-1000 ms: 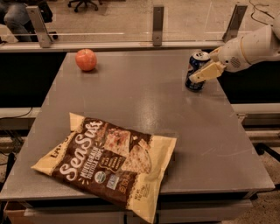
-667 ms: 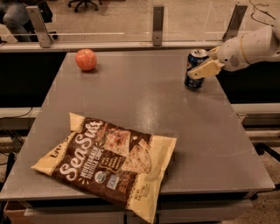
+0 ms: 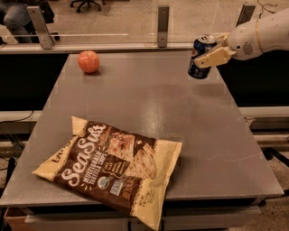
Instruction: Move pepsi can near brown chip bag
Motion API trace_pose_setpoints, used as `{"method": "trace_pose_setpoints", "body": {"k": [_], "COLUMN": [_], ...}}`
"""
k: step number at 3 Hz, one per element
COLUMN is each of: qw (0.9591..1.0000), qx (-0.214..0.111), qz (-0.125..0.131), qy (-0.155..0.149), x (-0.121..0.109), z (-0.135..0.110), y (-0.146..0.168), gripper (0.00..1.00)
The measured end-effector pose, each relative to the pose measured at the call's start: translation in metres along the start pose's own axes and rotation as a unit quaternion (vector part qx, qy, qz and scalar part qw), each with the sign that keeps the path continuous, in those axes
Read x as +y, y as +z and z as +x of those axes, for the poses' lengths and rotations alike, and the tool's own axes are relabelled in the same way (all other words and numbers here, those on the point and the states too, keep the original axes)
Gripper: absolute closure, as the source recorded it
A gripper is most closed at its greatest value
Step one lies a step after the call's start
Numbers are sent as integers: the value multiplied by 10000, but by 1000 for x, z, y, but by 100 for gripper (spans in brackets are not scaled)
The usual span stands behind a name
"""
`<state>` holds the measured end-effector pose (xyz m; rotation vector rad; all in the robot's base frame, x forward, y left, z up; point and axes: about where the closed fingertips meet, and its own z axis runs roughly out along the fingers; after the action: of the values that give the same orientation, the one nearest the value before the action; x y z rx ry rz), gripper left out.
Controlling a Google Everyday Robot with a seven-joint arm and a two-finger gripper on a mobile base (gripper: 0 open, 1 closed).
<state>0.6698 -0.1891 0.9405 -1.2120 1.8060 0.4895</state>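
One grey table (image 3: 149, 103); gripper fingers (image 3: 215, 56) (around pepsi can (image 3: 198, 68)) far right

Wht rounded arm (image 3: 271, 30) w/ thin yel ring, rnd grille; tan fingers (image 3: 214, 57), top R.

Place: office-like lab.
Signs: far clear glass partition (image 3: 113, 27); black wheeled office chair (image 3: 86, 3).
Robot: cream gripper (image 3: 205, 57) far right, clasping dark blue pepsi can (image 3: 197, 68).

The pepsi can (image 3: 201, 47), dark blue with a silver top, hangs tilted in the clamped tool (image 3: 207, 53) at about 2 o'clock over the bench (image 3: 180, 103), apparently lifted off it. The brown chip bag (image 3: 113, 169), dark brown with cream-yellow edges and white "Sea Salt" lettering, lies flat at 7 o'clock, well apart from the can.
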Motion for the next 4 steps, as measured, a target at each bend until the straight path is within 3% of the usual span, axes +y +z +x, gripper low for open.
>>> {"method": "trace_pose_setpoints", "body": {"k": [2,3,4], "qw": [9999,9991,9959], "qx": [-39,-230,-557], "qz": [-91,-331,-691], "qy": [-51,-115,-147], "x": [3,25,66], "z": [-5,-10,-15], "y": [2,13,28], "gripper": [100,100,100]}}
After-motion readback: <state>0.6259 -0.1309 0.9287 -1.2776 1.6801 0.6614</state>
